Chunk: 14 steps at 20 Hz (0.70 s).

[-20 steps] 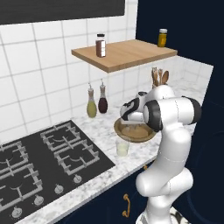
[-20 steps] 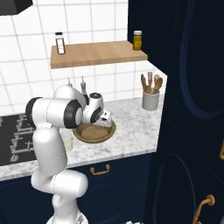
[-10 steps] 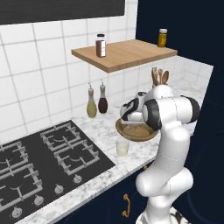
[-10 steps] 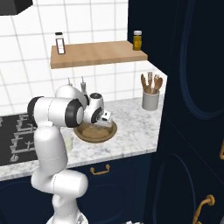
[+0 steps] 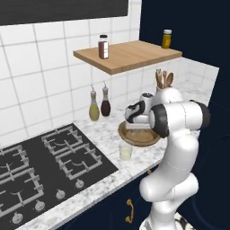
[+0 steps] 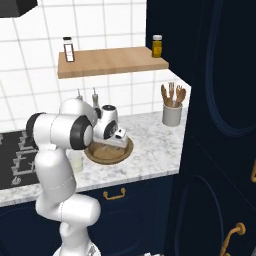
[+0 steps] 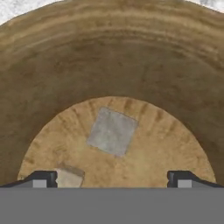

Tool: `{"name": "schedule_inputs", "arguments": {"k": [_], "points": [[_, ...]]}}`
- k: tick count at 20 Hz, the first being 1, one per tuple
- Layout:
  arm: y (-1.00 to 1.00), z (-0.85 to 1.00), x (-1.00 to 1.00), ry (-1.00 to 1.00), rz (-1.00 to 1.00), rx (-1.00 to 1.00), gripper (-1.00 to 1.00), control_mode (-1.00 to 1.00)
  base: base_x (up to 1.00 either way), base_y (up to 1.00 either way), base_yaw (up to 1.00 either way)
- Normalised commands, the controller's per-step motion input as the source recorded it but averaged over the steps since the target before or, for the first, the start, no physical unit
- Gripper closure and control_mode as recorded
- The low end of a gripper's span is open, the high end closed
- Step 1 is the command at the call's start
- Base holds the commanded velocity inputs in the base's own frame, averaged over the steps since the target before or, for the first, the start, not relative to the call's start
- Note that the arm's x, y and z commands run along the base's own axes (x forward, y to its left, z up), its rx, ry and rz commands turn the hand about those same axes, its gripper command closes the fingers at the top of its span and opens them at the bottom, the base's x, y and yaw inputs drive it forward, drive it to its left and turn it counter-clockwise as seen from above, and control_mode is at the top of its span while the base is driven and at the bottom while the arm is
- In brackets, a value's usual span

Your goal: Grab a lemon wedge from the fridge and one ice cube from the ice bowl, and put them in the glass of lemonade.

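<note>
Your fingers (image 7: 112, 178) stand wide apart with nothing between them, pointed straight down into the round, shallow, brown wooden ice bowl (image 7: 109, 57). In the hand view, one flat grey square ice cube (image 7: 112, 131) lies on the bowl's lighter floor, roughly midway between the two dark fingertips (image 7: 43, 178) but a little ahead of them — not touched by either. A second pale cube (image 7: 68, 177) sits just beside the left-hand fingertip in that view, partly cut off at the bottom edge.

From the left base view, you can see the white arm bent over the same bowl (image 5: 139, 137) on the white marble bench (image 5: 101, 134), with the gripper's mostly white head hanging above the bowl's far part. The small clear tumbler of pale yellow lemonade (image 5: 126, 152) stands on the bench just in front of the bowl, near the edge of the black gas hob (image 5: 49, 166).

Two slim bottles with spouts (image 5: 99, 104) stand against the white tiled wall behind the bowl. From the right base view, the bowl (image 6: 110, 152) sits well apart from the white crock of wooden spoons (image 6: 171, 114) — the crock is further along the bench, next to the tall navy cabinet (image 6: 220, 125).
</note>
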Motion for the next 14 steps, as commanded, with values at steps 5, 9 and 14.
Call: {"name": "schedule_inputs", "arguments": {"k": [5,9,14], "points": [[0.00,-0.04,-0.40,0.03,0.00,0.00,-1.00,-1.00,0.00,0.00,0.00],[0.00,0.46,0.09,0.01,0.00,0.00,-1.00,-1.00,0.00,0.00,0.00],[0.03,0.51,0.23,0.01,0.00,0.00,-1.00,-1.00,0.00,0.00,0.00]]}}
